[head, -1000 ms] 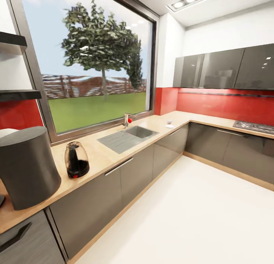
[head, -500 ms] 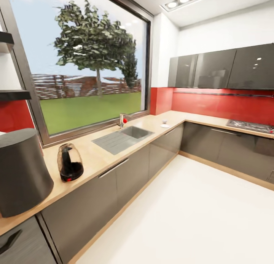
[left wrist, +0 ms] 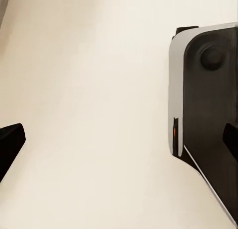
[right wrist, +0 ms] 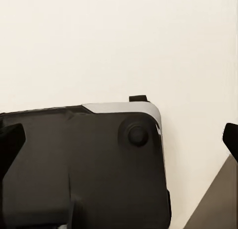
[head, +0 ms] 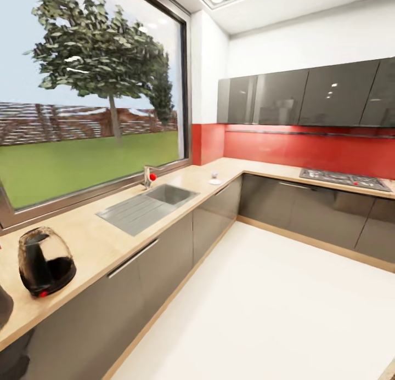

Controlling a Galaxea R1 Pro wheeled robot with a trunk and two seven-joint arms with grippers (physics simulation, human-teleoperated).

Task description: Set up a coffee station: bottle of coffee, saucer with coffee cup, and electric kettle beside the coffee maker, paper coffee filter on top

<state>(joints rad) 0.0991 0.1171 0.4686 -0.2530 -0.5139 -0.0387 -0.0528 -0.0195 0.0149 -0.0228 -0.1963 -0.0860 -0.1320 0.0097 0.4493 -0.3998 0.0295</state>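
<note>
electric kettle [head: 45, 262] on countertop [head: 99, 242], no legible writing

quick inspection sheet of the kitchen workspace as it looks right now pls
surface: light wood countertop running under the window and round the corner, with an inset steel sink.
job's things: electric kettle upright on the countertop near the view's left edge; a dark sliver at that edge is probably the coffee maker; a small white saucer with a cup on it sits far along, near the corner.
clutter: nothing seen.
grippers: left gripper and right gripper both open, fingers wide apart, pointing down at the pale floor and the robot's dark base.
cables: nothing seen.
surroundings: large window, red backsplash, grey wall cabinets, hob, tap with a red knob.
</note>
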